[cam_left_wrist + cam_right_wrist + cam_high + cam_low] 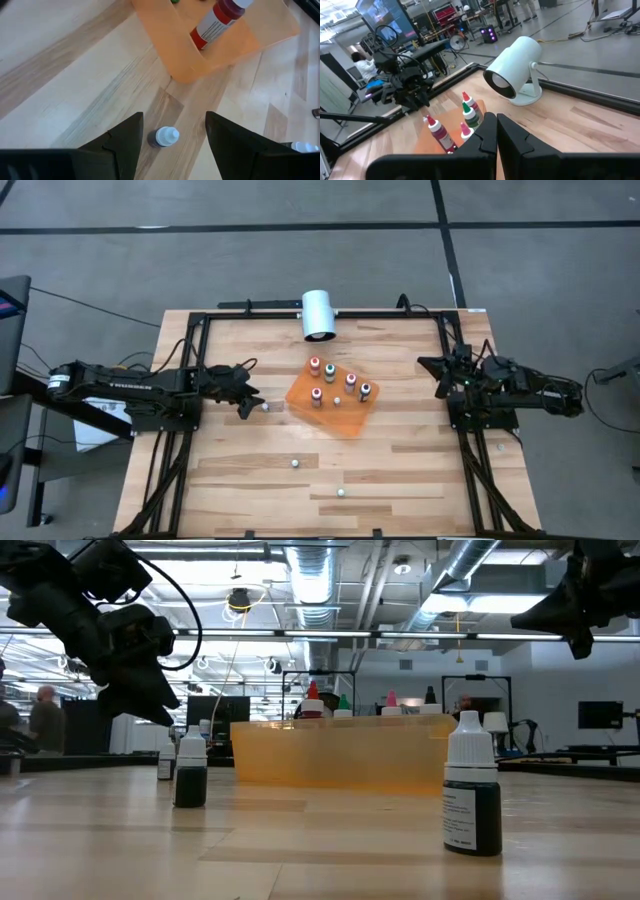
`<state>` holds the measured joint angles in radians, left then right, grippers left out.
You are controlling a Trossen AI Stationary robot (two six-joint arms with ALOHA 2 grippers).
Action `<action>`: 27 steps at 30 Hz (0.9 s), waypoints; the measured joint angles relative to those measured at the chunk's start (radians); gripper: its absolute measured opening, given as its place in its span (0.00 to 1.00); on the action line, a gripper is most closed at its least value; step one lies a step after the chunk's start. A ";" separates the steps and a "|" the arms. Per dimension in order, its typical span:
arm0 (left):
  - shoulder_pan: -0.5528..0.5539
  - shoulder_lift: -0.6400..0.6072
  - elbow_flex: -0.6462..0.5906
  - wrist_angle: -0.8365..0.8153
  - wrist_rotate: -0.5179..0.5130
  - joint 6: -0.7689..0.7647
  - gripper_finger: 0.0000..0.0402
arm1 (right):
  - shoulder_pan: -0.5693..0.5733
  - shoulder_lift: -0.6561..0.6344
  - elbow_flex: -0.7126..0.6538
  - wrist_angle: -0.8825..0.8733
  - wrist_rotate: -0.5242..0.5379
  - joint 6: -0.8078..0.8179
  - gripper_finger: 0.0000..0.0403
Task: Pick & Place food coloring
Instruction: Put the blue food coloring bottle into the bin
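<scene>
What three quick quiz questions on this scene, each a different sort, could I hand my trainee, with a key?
1. True or false: the left gripper is open above a white-capped bottle standing on the table.
2. How many bottles stand in the orange tray in the high view?
A. two
B. five
C. eight
3. Fill in: the right gripper is ____.

Key
1. True; the bottle sits on the wood between the fingers, not yet gripped.
2. B.
3. Shut, holding nothing, at the table's right edge.
</scene>
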<state>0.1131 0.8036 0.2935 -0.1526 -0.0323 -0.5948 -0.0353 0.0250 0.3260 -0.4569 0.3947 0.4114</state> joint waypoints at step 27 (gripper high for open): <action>-0.069 0.003 0.000 -0.100 -0.035 0.018 0.51 | 0.000 0.000 0.001 -0.001 0.005 0.000 0.00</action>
<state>0.0440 0.8063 0.2935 -0.2524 -0.0678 -0.5763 -0.0353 0.0250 0.3271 -0.4583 0.3998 0.4114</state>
